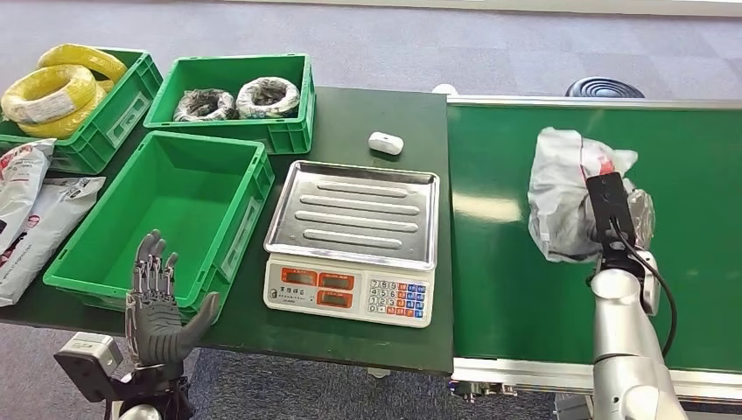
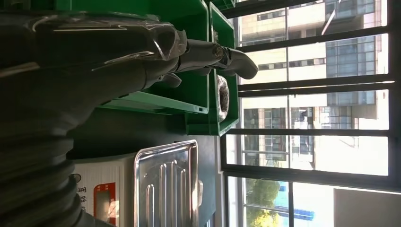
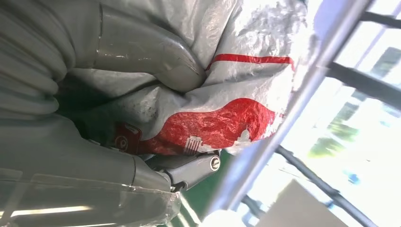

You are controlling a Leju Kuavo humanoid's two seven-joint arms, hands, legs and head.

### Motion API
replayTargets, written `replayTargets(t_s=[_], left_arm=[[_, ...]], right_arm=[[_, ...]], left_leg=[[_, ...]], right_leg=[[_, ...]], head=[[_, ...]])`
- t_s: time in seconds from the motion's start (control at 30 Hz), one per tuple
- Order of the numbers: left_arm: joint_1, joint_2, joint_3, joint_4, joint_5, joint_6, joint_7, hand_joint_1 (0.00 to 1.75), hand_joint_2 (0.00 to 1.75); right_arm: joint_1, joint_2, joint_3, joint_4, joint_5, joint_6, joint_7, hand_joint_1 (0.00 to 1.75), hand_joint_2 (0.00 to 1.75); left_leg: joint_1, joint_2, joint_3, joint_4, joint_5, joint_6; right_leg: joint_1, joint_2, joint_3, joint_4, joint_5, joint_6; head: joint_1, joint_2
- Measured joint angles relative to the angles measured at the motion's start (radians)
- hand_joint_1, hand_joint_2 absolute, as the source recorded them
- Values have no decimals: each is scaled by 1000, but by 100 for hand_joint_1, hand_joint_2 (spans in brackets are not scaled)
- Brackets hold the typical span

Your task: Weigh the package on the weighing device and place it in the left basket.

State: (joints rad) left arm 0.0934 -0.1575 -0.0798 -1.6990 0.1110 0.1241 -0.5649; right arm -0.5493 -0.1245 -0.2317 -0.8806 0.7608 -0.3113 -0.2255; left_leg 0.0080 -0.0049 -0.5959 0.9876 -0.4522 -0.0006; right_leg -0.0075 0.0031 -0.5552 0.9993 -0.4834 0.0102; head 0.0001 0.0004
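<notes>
We see our right hand (image 1: 623,229) out over the green conveyor belt (image 1: 525,289) at the right end of the bench (image 1: 367,114), its fingers (image 3: 142,56) wrapped tight around the package (image 1: 564,197), a crumpled grey plastic bag with red print. The right wrist view shows the thick thumb pressed into the bag's upper folds and darker fingers under it, so the package (image 3: 227,109) is gripped on both sides; from the head view we cannot tell whether the bag rests on the belt or is lifted clear of it. The weighing device (image 1: 350,293), a white scale with a ribbed steel pan, sits near the bench's front edge, just beside the belt's left border, and its pan carries nothing. Our left hand (image 1: 159,302) hovers at the front edge of the bench, upright, its fingers spread apart and holding nothing, just before the near wall of the left basket (image 1: 232,241), a green crate standing just left of the scale. Behind that basket, toward the back edge, stands a second green crate (image 1: 289,136) with coiled wire in it, and at the back-left corner a third crate (image 1: 122,114) holds yellow cable coils (image 1: 57,92). More grey bags (image 1: 31,210) lie along the left edge, and a small white device (image 1: 386,143) rests behind the scale.
</notes>
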Motion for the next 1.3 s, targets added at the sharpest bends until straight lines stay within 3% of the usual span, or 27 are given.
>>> replayTargets(t_s=[0.23,0.43,0.6,0.7,0.8,0.83,0.93,0.97,1.13,1.3], left_arm=[[-56,0,9,-1,-8,-11,-20,0,175],[-107,7,11,10,-6,-21,-22,0,175],[-134,15,11,23,-1,-27,-22,0,175],[-156,20,12,33,2,-29,-20,0,175],[-182,26,12,42,9,-24,-9,0,175],[-189,29,13,44,11,-21,-4,0,175],[-200,38,21,46,14,-14,7,0,175],[-200,41,24,47,15,-12,8,0,175],[-197,50,28,47,9,-9,20,0,175],[-184,55,27,47,-60,-1,69,0,175]], right_arm=[[24,109,243,-289,17,-90,-37,175,175],[0,181,438,-331,1,64,-18,175,175],[-24,211,516,-309,-29,172,-13,175,175],[-54,225,544,-248,-42,291,6,175,175],[-99,249,573,-108,-4,338,50,175,175],[-120,258,583,-46,20,338,74,151,175],[-170,274,603,119,75,317,127,24,175],[-182,277,607,157,87,310,139,3,175],[-228,277,616,294,113,301,207,0,175],[-227,240,583,352,79,245,151,0,175]], left_leg=[[1,1,-1,0,0,0],[1,1,-1,0,0,0],[1,0,-3,0,0,0],[1,0,-3,0,0,0],[1,0,-3,0,0,-1],[1,0,-3,0,1,-1],[1,0,-3,0,1,-1],[1,-1,-3,0,1,-1],[1,0,-3,0,1,-1],[1,-1,-3,0,1,-1]], right_leg=[[1,0,-1,0,0,-1],[1,0,-1,0,0,-1],[0,-1,-2,0,0,0],[0,0,-2,0,0,0],[1,0,-2,0,0,-1],[1,-1,-2,0,0,-1],[1,-1,-2,0,0,-1],[1,-1,-2,0,0,-1],[1,0,-3,0,0,-1],[1,-1,-3,-1,0,0]], head=[[0,0],[0,0],[0,0],[0,0],[1,0],[0,0],[0,0],[1,0],[1,0],[1,0]])
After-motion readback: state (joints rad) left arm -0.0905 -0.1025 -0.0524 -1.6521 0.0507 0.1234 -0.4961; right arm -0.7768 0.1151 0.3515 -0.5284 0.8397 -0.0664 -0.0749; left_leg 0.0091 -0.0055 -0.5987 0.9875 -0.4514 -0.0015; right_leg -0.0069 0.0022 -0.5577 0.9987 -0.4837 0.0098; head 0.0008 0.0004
